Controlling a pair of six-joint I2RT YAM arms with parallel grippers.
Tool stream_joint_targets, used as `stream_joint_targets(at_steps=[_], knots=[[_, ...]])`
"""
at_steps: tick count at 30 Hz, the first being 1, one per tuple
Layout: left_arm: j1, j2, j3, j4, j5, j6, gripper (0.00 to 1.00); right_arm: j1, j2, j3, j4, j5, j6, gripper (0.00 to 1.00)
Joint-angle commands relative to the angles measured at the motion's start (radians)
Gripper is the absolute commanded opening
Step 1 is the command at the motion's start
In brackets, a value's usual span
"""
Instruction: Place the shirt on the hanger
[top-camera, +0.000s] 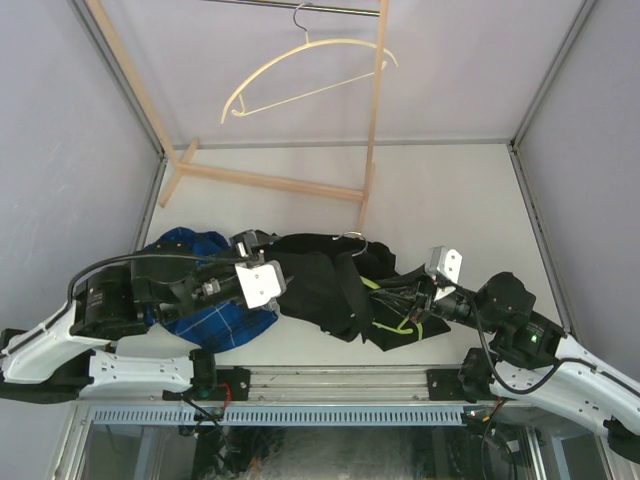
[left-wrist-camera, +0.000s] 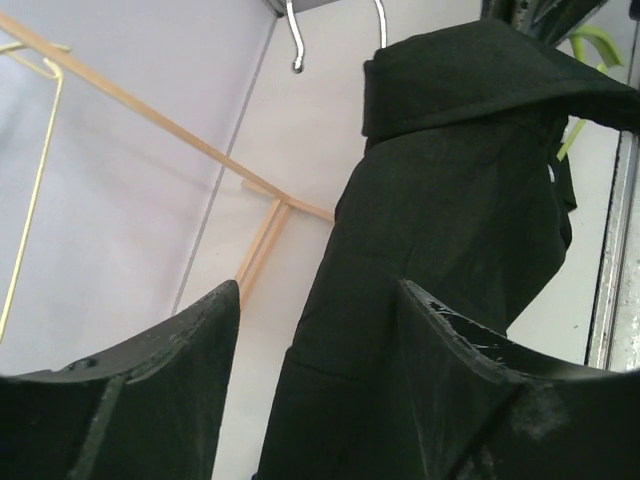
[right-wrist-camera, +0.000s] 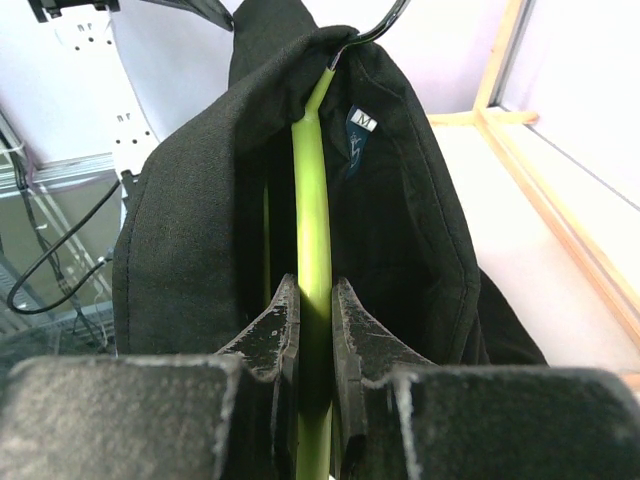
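While tight on the hanger inside the shirt, right gripper; left gripper wide apart, empty.

Legible only in the right wrist view: a single dark letter "M" printed on a small white size tab at the dark blue tag sewn inside the collar of the black shirt, with a fainter pale mark just beneath the letter, too small to read.

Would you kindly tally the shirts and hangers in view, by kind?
Shirts: 2 (black shirt, blue plaid shirt)
Hangers: 2 (lime-green hanger, cream hanger)
Total: 4
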Motion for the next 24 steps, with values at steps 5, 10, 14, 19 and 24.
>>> stream_joint_targets(at_steps=[5, 10, 14, 19, 24], knots=[[0.002, 0.028, -0.022, -0.011, 0.12, 0.001, 0.49, -0.004, 0.011, 0.073, 0.088, -0.078, 0.002, 0.0], [0.003, 0.037, -0.03, 0.014, 0.161, -0.014, 0.28, -0.004, 0.012, 0.075, 0.077, -0.08, 0.0, 0.0], [0.003, 0.034, -0.04, 0.033, 0.181, -0.021, 0.15, -0.004, 0.012, 0.075, 0.073, -0.083, -0.001, 0.0], [0.007, 0.035, -0.045, 0.038, 0.208, -0.047, 0.08, -0.003, 0.011, 0.075, 0.071, -0.083, -0.001, 0.0], [0.065, 0.006, -0.058, 0.078, 0.323, -0.117, 0.0, -0.004, 0.018, 0.075, 0.06, -0.09, -0.009, 0.0]])
